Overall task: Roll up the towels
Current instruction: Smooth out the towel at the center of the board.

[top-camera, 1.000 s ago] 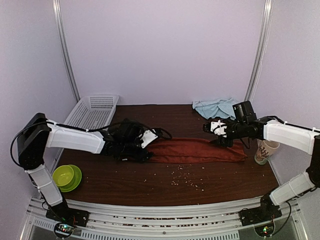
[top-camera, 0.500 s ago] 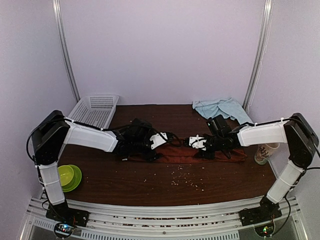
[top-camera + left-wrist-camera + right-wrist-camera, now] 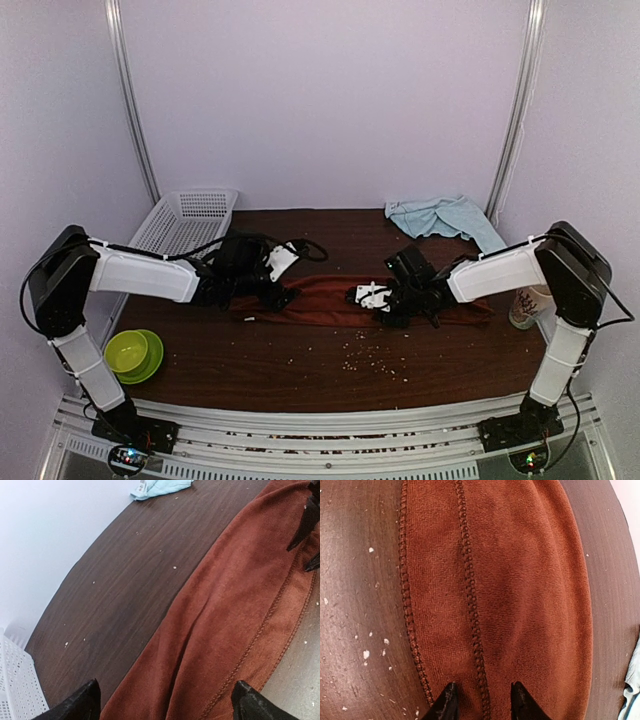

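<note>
Top external showed the rust-red towel (image 3: 322,299) unrolled: left fingers (image 3: 75,705) gaped empty, right fingers (image 3: 445,702) narrow on its hem, hold unclear, firm pinch likely needed.

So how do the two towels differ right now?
The red towel lies stretched long across mid-table; the blue towel sits bunched at the far right corner. The left gripper and right gripper are both over the red towel; neither is near the blue towel. Both are cloth, neither rolled.
</note>
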`<act>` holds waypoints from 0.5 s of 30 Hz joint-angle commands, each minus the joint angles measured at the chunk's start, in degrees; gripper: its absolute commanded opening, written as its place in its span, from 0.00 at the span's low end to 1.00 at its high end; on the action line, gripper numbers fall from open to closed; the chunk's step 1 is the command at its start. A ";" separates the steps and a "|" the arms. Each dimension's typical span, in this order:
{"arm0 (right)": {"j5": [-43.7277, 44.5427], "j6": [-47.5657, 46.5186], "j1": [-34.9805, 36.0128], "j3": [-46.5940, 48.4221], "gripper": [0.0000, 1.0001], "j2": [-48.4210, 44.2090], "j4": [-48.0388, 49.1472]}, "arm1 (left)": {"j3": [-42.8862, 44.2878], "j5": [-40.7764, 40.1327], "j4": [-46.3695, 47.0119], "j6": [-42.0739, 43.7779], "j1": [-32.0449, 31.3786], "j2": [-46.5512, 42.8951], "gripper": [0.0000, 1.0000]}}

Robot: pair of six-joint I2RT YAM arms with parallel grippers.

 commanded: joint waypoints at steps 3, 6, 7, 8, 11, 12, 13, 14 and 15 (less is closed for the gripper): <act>5.09 1.75 1.19 1.21 0.33 1.08 2.68 | -1.72 -1.01 2.92 -3.23 0.94 -0.35 0.93; 5.52 1.54 1.41 1.39 0.28 1.53 2.57 | -1.94 -0.93 3.30 -3.41 1.03 0.36 0.93; 5.61 1.53 1.46 1.51 0.26 1.66 2.56 | -1.97 -0.92 3.39 -3.41 1.02 0.48 0.93; 5.70 1.51 1.46 1.68 0.24 1.88 2.32 | -2.02 -0.85 3.48 -3.46 1.07 0.50 0.93; 5.76 1.43 1.59 1.97 0.21 2.32 2.03 | -2.45 -0.75 3.87 -3.41 1.10 0.51 0.93; 5.75 1.42 1.68 2.08 0.21 2.50 1.99 | -2.59 -0.75 3.96 -3.35 1.14 0.52 0.93; 5.76 1.35 1.70 2.17 0.21 2.53 1.89 | -2.60 -0.70 4.01 -3.32 1.24 0.51 0.93; 5.81 1.36 1.71 2.19 0.20 2.74 1.90 | -2.75 -0.62 4.10 -3.32 1.24 0.53 0.93; 5.94 1.34 1.77 2.19 0.18 2.88 2.00 | -2.77 -0.51 4.21 -3.32 1.37 0.51 0.93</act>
